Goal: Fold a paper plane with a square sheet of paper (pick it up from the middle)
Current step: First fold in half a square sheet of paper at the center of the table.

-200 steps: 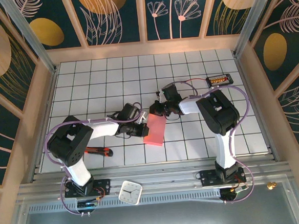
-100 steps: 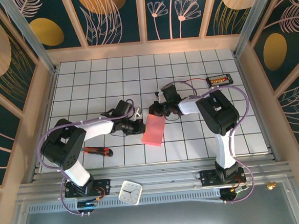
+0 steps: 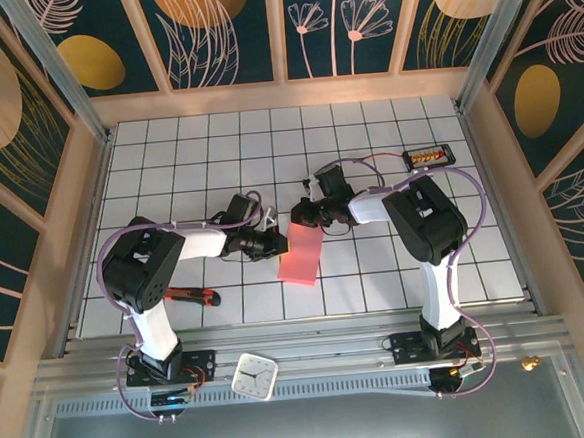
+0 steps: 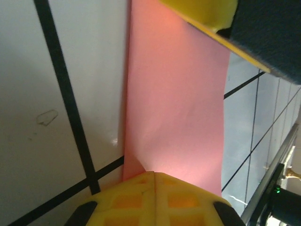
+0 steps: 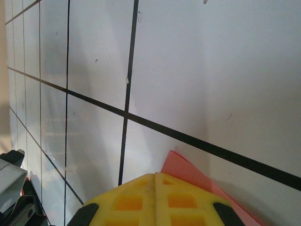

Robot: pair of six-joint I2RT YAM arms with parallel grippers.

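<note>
Sheet of paper (image 3: 301, 255), salmon-pink and folded into a long narrow strip, lies flat on the white gridded table (image 3: 169, 177), beyond the small white clock (image 3: 254, 374) and a little to its right. The strip runs away from the clock, leaning slightly right at its far end. In the left wrist view the paper (image 4: 178, 103) shows a straight crease along one long side, with a second layer peeking out at the end nearest the camera.

The left gripper (image 3: 277, 245) sits almost straight beyond the clock, at the strip's left edge. Its yellow fingers are pressed together, and in its own view the gripper (image 4: 154, 175) meets the paper's end at the tips; whether any paper is pinched between them cannot be told.

The right gripper (image 3: 297, 219) is farther from the clock, at the strip's far end, fingers likewise together. In its own view the gripper (image 5: 155, 176) has a pink corner (image 5: 186, 170) showing just beside its tips.

A red-handled black tool (image 3: 192, 295) lies just beyond the clock and to its left. A black device with a row of small coloured dots (image 3: 429, 155) sits well beyond the clock, far to its right.
</note>
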